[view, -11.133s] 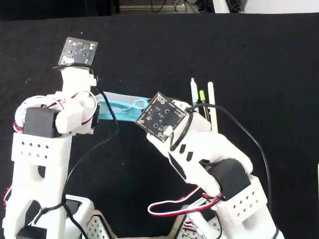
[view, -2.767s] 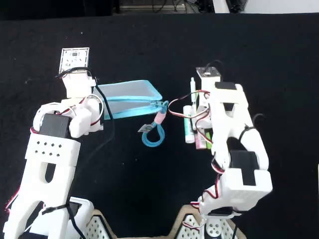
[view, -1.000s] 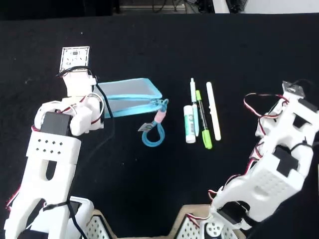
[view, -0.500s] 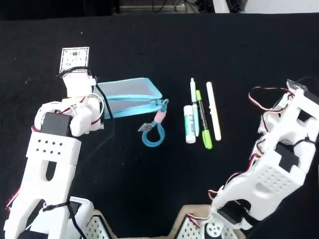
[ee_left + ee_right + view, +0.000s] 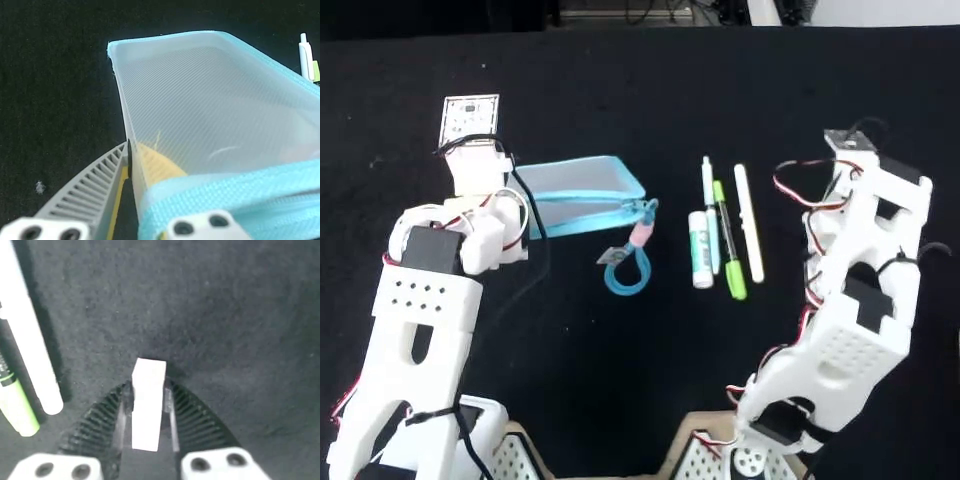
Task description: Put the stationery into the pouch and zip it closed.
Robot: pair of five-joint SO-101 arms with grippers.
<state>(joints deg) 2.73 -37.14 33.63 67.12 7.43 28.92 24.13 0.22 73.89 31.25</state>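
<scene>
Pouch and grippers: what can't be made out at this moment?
Left wrist view: the pouch has its zip end cut off by the frame edge, and the yellow shape behind its wall is too blurred to identify.
High view: the right gripper is hidden under the right arm.
Right wrist view: the white block has its held end hidden between the fingers.

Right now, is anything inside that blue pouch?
The pouch is see-through: no stationery shows inside; the pens lie outside on the table, a white block in the right tool. The end in the left tool is covered.
</scene>
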